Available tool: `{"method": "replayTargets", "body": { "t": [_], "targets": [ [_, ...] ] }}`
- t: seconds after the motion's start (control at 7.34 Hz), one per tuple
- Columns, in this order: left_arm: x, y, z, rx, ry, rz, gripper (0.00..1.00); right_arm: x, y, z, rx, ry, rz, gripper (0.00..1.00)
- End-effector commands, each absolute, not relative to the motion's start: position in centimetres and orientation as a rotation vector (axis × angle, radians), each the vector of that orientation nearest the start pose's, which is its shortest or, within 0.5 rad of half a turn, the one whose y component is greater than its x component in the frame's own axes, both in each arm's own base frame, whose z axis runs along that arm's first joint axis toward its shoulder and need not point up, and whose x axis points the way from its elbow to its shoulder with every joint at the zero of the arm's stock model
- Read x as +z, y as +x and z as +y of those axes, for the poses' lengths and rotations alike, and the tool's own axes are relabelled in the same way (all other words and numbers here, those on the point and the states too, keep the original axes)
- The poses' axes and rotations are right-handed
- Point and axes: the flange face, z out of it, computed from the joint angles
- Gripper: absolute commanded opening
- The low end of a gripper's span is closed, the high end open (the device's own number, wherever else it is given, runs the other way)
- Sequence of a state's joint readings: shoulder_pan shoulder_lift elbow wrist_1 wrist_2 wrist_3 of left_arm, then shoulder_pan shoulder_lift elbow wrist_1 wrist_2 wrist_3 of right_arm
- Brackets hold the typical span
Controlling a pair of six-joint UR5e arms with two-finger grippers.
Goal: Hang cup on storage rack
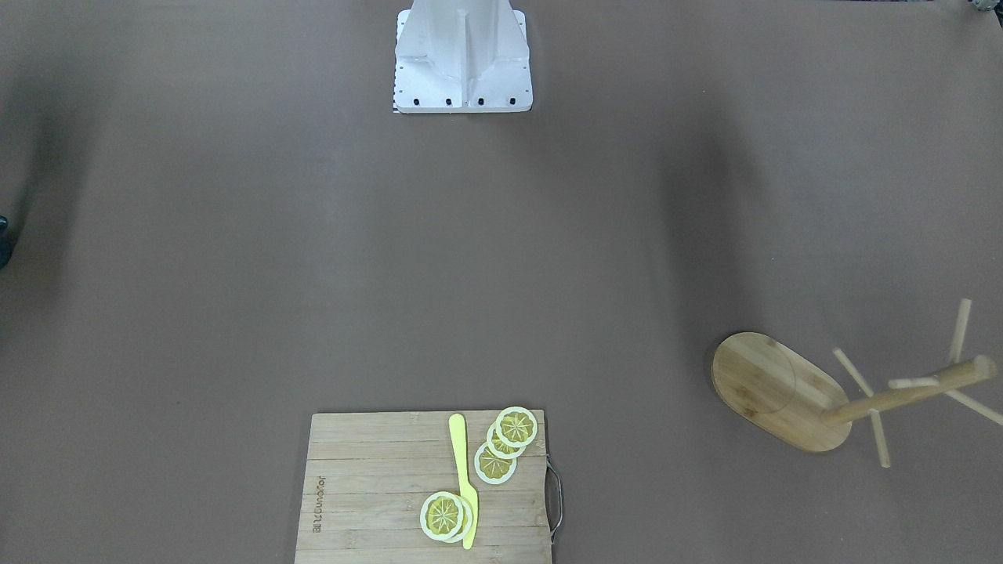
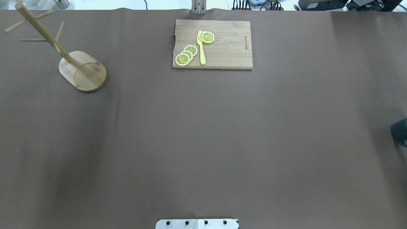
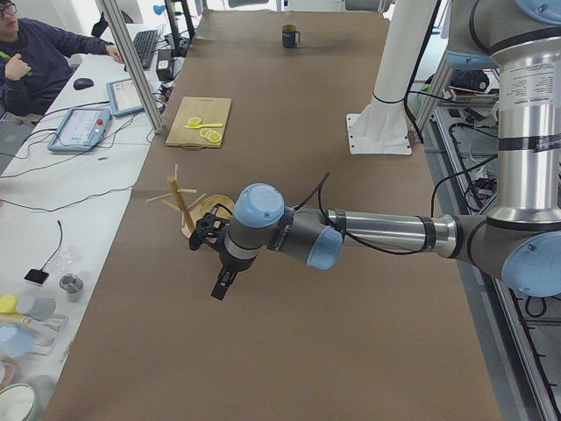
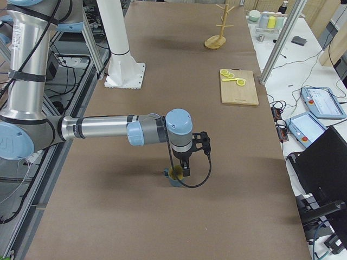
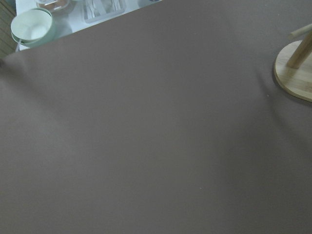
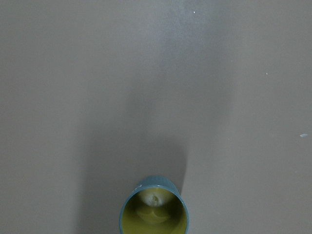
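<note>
The cup (image 4: pixel 174 176), dark teal-blue with a yellow inside, stands upright on the brown table near the robot's right end. It also shows at the bottom of the right wrist view (image 6: pixel 154 208) and far off in the exterior left view (image 3: pixel 289 36). My right gripper (image 4: pixel 186 167) hangs just over the cup's rim; I cannot tell whether it is open or shut. The storage rack (image 2: pixel 83 71), a wooden mug tree on an oval base, stands far left (image 1: pixel 776 388) with bare pegs. My left gripper (image 3: pixel 223 285) hovers near the rack (image 3: pixel 188 206); I cannot tell its state.
A wooden cutting board (image 2: pixel 222 44) with lemon slices (image 2: pixel 186 54) and a yellow knife (image 2: pixel 201 47) lies at the far middle edge. The robot's white base (image 1: pixel 462 70) is at the near edge. An operator (image 3: pixel 35 53) sits beside the table. Bowls (image 5: pixel 31 24) stand past the left end.
</note>
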State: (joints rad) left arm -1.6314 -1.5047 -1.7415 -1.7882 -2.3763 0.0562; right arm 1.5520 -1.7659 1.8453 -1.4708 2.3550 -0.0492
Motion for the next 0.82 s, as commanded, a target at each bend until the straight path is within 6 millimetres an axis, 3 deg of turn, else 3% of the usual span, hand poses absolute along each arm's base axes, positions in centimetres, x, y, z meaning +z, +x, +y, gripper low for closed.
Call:
{"method": "replayTargets", "body": {
  "t": [0.0,0.27,0.68],
  "targets": [
    [57.0,-9.1,-48.2,0.115,0.341,0.769,0.98,61.4,5.3,-41.0,-0.125,0.150,-0.786,1.00],
    [54.0,-9.0,-48.1,0.159,0.430,0.762,0.98,63.7,4.9,-39.3,-0.118,0.098,-0.782,1.00],
    [53.6,-9.0,-47.7,0.187,0.499,0.755,0.99,65.7,2.6,-38.9,-0.141,0.040,-0.782,0.97]
  ]
}}
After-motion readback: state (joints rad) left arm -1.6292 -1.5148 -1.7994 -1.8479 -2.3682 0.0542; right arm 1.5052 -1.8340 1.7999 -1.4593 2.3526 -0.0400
